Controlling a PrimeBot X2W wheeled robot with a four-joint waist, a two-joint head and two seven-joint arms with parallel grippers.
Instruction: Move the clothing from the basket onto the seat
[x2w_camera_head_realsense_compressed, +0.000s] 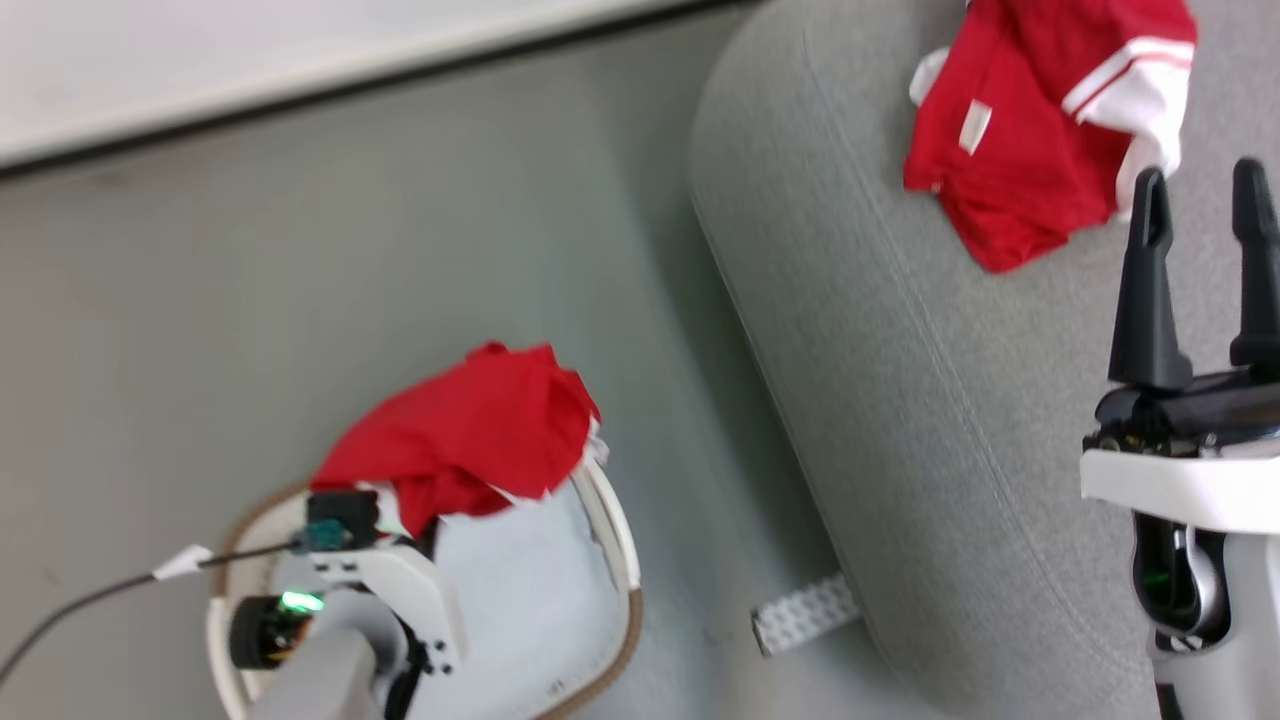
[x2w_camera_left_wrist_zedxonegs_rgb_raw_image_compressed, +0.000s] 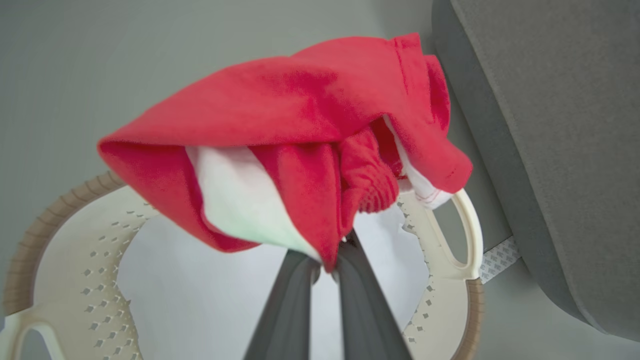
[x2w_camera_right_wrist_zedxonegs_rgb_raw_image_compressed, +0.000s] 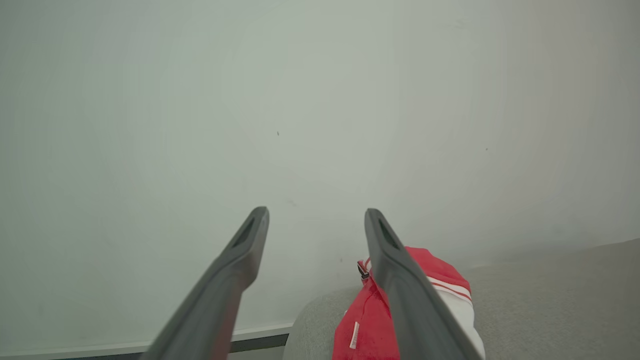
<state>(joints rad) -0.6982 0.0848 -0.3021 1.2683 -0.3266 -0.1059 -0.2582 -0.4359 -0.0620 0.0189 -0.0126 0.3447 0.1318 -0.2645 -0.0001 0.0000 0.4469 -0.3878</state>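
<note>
The large light grey woven-fabric upholstered seat (x2w_camera_head_realsense_compressed: 900, 420) lies to the robot's right of the rounded white perforated plastic basket (x2w_camera_head_realsense_compressed: 628, 560), with a strip of grey floor (x2w_camera_head_realsense_compressed: 690, 480) between them. The bunched red-and-white fabric garment (x2w_camera_left_wrist_zedxonegs_rgb_raw_image_compressed: 300, 120) hangs above the basket rim on the seat side; the left gripper (x2w_camera_left_wrist_zedxonegs_rgb_raw_image_compressed: 327, 254) is clamped on its lower fold, so you carry rightward over the seat's rounded edge; room there looks ample. A second red garment (x2w_camera_head_realsense_compressed: 1010, 140) lies on the seat; the right gripper (x2w_camera_head_realsense_compressed: 1205, 190) hovers just beside it, fingers spread, holding nothing.
</note>
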